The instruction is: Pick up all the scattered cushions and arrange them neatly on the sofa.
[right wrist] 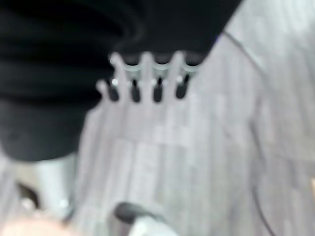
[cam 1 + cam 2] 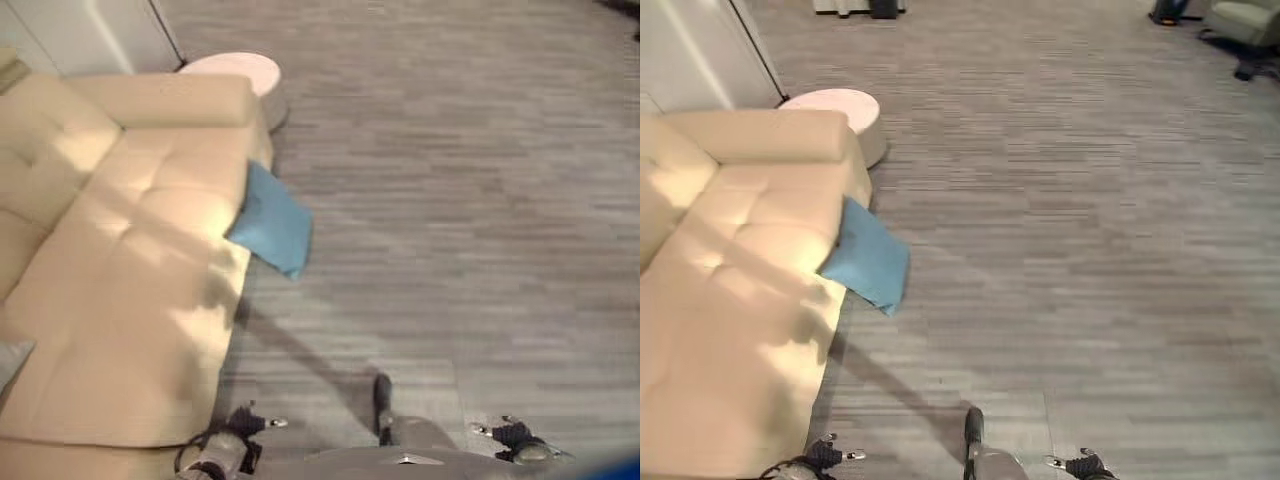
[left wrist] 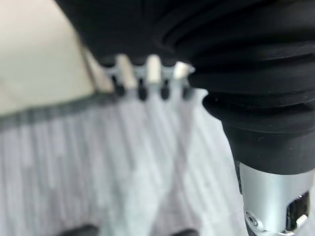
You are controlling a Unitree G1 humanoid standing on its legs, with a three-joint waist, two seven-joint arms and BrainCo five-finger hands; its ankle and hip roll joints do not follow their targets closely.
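Left hand (image 3: 147, 73), right hand (image 1: 147, 73): fingers straight, empty, low over grey plank floor (image 2: 450, 200). Blue square cushion (image 2: 272, 222) against beige sofa's (image 2: 130, 280) front edge.

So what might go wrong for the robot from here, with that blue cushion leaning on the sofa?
1. The cushion leans against the sofa edge, so a nudge might drop it flat on the floor.
2. Both hands, left and right, hang low and apart from it; bending down on two legs may upset balance.
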